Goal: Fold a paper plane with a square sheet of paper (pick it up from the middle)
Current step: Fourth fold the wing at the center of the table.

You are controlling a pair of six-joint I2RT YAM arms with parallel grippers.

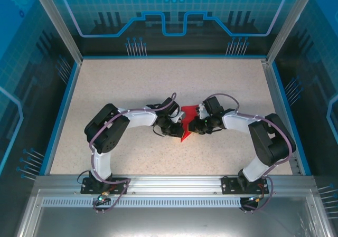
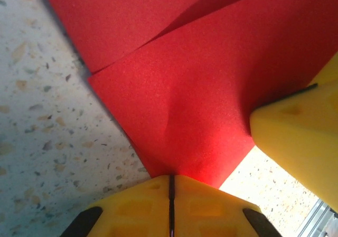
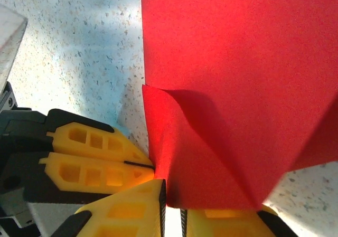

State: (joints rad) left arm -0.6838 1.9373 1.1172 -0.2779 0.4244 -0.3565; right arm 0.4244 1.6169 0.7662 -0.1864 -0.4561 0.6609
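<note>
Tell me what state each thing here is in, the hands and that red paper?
square sheet of paper: partly folded, flaps overlapping, not yet a plane.
left hand: shut, pinching the sheet's pointed end.
right hand: slightly open, a slit of light between its fingers.

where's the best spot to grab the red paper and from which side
Pinch the red paper at a free edge or corner, not the flat middle: it's thin and nearly flat on the table, so jaws only close around an edge. Come in low from the side, as the left claw does.
</note>
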